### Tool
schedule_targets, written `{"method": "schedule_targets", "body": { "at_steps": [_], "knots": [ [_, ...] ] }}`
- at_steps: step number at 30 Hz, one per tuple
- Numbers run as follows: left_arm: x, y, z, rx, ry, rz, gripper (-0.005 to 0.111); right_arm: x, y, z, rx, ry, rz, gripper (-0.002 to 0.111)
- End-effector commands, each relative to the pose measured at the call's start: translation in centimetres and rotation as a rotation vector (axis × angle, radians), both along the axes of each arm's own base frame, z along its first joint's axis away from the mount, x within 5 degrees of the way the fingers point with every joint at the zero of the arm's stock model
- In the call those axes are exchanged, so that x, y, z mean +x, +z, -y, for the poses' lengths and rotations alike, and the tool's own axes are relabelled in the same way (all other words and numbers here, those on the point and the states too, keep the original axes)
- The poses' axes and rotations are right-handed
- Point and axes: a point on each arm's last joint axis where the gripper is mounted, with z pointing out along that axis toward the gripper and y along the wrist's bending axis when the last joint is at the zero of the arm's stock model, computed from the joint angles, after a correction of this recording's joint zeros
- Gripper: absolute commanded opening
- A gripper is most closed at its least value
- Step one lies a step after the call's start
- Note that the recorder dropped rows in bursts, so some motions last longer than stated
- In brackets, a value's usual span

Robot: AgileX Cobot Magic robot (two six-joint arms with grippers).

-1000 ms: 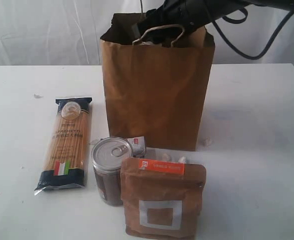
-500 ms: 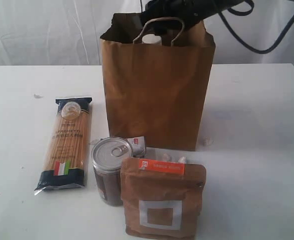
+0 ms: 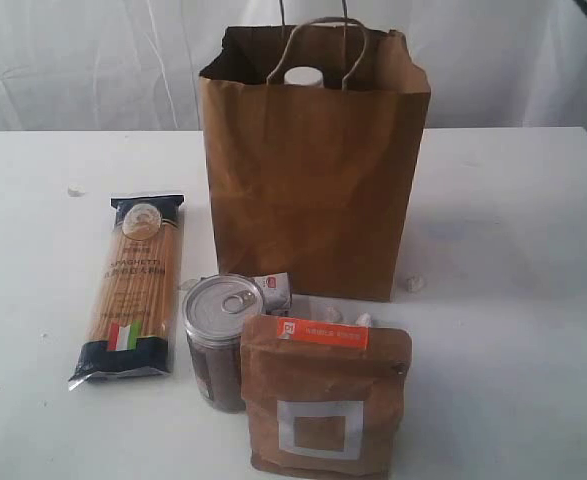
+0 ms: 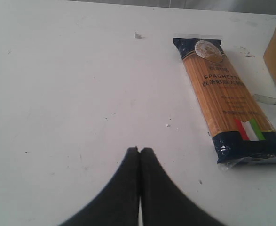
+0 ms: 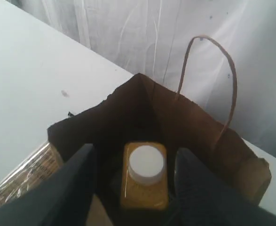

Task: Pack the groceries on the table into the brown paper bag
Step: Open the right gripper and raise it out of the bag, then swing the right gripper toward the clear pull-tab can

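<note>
Likely a robotics lab or test bay, a staged set-up. Wide white surface [image 3: 513,210], plain, with small scuffs and marks. White fabric curtain [image 3: 83,60] hangs in folds behind it, filling the background in exterior and right wrist views. Test-style props: brown paper bag [image 3: 313,190], spaghetti packet [image 3: 133,290], pull-tab tin [image 3: 223,310], grouped on the surface.
</note>
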Motion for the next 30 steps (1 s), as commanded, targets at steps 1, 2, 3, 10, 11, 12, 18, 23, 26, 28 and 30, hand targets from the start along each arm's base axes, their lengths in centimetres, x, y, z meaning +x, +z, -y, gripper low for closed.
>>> {"method": "schedule_targets", "body": {
  "at_steps": [1,2,3,10,11,12,18,23,26,28,30],
  "knots": [
    [0.0,0.0,0.0,0.000,-0.006,0.007,0.000,-2.1,1.4,1.2,-0.065,0.017,-0.010,0.040],
    [0.0,0.0,0.0,0.000,-0.006,0.007,0.000,-2.5,1.7,1.5,-0.076,0.019,-0.010,0.038],
    [0.0,0.0,0.0,0.000,-0.006,0.007,0.000,-3.0,1.8,1.7,-0.090,0.024,-0.019,0.036],
    [0.0,0.0,0.0,0.000,-0.006,0.007,0.000,-7.4,2.0,3.5,-0.226,0.103,-0.227,0.010],
    [0.0,0.0,0.0,0.000,-0.006,0.007,0.000,-7.9,1.6,3.7,-0.263,0.125,-0.278,0.002],
    [0.0,0.0,0.0,0.000,-0.006,0.007,0.000,-8.0,1.5,3.8,-0.265,0.128,-0.284,0.000],
    [0.0,0.0,0.0,0.000,-0.006,0.007,0.000,-8.7,-3.4,3.5,-0.310,0.158,-0.436,0.000],
    [0.0,0.0,0.0,0.000,-0.006,0.007,0.000,-9.8,-7.1,2.5,-0.485,0.179,-0.477,0.000],
    [0.0,0.0,0.0,0.000,-0.006,0.007,0.000,-10.6,-9.8,2.4,-0.571,0.124,-0.545,0.000],
    [0.0,0.0,0.0,0.000,-0.006,0.007,0.000,-11.3,-11.0,2.0,-0.596,0.135,-0.571,0.000],
    [0.0,0.0,0.0,0.000,-0.006,0.007,0.000,-11.9,-12.4,1.6,-0.632,0.127,-0.570,0.000]
  ]
}}
